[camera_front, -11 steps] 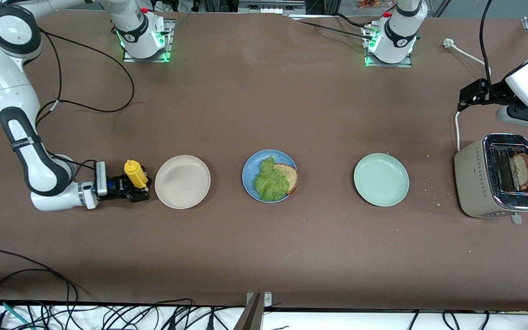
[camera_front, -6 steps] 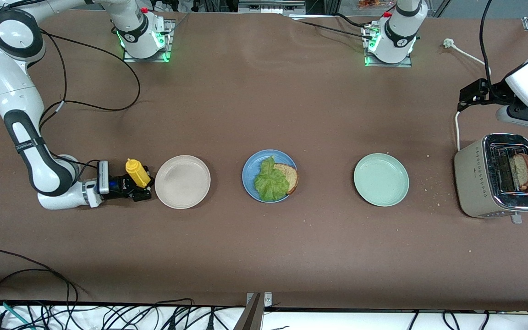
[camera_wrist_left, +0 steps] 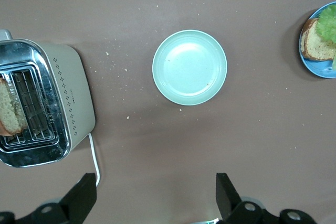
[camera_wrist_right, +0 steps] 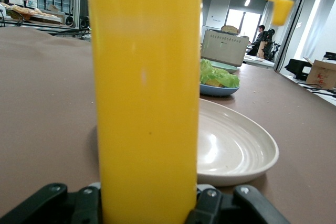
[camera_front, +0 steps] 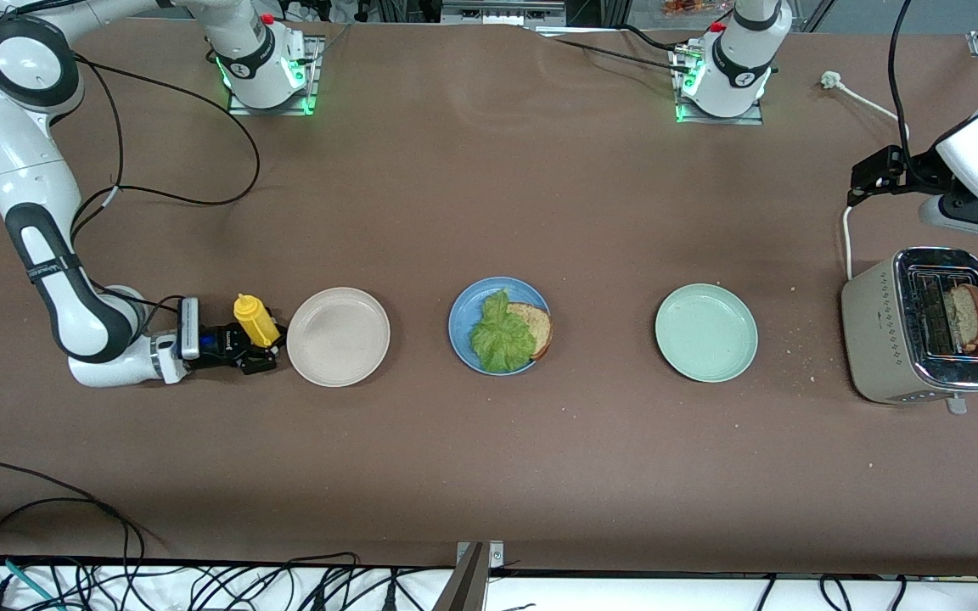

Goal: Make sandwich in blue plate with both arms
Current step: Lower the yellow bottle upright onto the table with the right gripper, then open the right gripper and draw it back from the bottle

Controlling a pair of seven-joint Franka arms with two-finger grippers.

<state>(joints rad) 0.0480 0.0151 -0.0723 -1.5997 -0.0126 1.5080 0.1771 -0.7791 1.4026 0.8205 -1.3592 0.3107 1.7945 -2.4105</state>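
The blue plate (camera_front: 461, 327) sits mid-table with one brown bread slice (camera_front: 537, 326) and a green lettuce leaf (camera_front: 502, 337) lying over it. A second bread slice (camera_front: 967, 316) stands in the toaster (camera_front: 879, 339) at the left arm's end. My right gripper (camera_front: 255, 357) is low at the table beside the beige plate (camera_front: 338, 337), its jaws against both sides of an upright yellow squeeze bottle (camera_front: 252, 319) (camera_wrist_right: 147, 93). My left gripper (camera_wrist_left: 156, 198) hangs open and empty, high over bare table near the toaster (camera_wrist_left: 73, 103).
A pale green plate (camera_front: 705, 333) (camera_wrist_left: 189, 67) lies between the blue plate and the toaster. The toaster's white cord (camera_front: 847, 242) runs toward the robots' bases. Crumbs dot the table around the toaster. Cables hang along the table's front edge.
The right arm came down a little with the bottle, and its gripper is starting to open. The left arm has not moved.
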